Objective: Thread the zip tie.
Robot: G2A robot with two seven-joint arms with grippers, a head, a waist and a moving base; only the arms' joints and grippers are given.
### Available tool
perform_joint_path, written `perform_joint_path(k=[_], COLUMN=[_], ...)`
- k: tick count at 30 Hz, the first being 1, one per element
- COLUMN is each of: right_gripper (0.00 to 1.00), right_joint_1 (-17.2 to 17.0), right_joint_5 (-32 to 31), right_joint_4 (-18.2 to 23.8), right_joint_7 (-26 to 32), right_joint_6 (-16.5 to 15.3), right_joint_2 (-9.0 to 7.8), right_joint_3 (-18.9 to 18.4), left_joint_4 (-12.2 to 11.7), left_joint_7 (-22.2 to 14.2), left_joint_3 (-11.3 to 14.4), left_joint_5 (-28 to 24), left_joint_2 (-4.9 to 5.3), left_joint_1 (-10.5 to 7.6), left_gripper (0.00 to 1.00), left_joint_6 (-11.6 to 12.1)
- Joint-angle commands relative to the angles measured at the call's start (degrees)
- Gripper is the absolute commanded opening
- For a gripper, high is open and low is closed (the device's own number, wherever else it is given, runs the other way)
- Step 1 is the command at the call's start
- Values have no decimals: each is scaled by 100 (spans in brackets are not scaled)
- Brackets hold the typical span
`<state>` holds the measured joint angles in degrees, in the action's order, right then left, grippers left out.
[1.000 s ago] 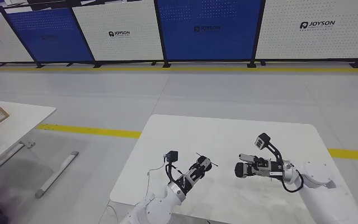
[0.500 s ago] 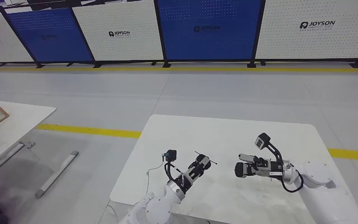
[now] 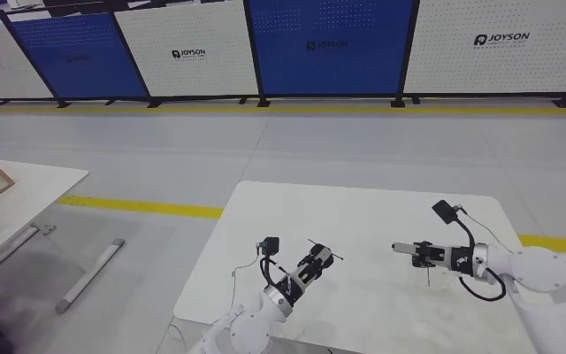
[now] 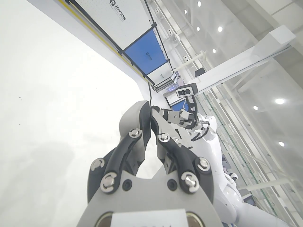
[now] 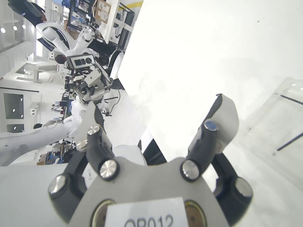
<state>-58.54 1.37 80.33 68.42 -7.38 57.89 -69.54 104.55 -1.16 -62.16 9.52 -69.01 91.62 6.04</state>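
Middle of zip tie (image 4: 149,92) hidden betw. left gripper (image 4: 150,112) pads (image 4: 144,121).

Your left pincer (image 4: 150,119) and right pincer (image 5: 156,101) share grey fingers (image 4: 130,122), black links, silver screws, white labels, white arms.

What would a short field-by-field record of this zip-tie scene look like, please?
left gripper: shut on a black zip tie, over the table
right gripper: open, holding nothing
clear tray: near the right gripper, with black strips inside
arms: apart, grippers facing each other across the table
threading: no loop visible, not yet done
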Motion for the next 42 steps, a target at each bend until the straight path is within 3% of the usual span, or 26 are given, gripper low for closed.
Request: perform_joint_path(k=[1,9,13,17,19,21,32,34,37,40,42], right_gripper=[100,100,100,100,100,100,100,100,100,100,100], right_joint_1=[4,-34,91,270,425,527,527,491,657,890,958], right_joint_5=[8,-232,-639,-1465,-2183,-2520,-2520,-2639,-3024,-3129,-3089], right_joint_4=[-8,60,222,402,494,559,559,557,467,256,140], right_joint_7=[26,-184,244,511,465,302,302,386,612,1050,1110], right_joint_6=[-6,25,74,624,1238,1402,1402,1237,1518,1376,1455], right_joint_2=[2,-15,-119,-185,-176,-152,-152,-161,-165,-143,-133], right_joint_3=[7,-20,-238,-180,77,261,261,343,465,684,696], left_joint_4=[0,0,0,0,0,0,0,0,0,0,0], left_joint_7=[0,0,0,0,0,0,0,0,0,0,0], left_joint_3=[0,0,0,0,0,0,0,0,0,0,0], left_joint_5=[0,0,0,0,0,0,0,0,0,0,0], left_joint_2=[0,0,0,0,0,0,0,0,0,0,0], left_joint_1=[0,0,0,0,0,0,0,0,0,0,0], left_gripper=[0,0,0,0,0,0,0,0,0,0,0], left_joint_6=[0,0,0,0,0,0,0,0,0,0,0])
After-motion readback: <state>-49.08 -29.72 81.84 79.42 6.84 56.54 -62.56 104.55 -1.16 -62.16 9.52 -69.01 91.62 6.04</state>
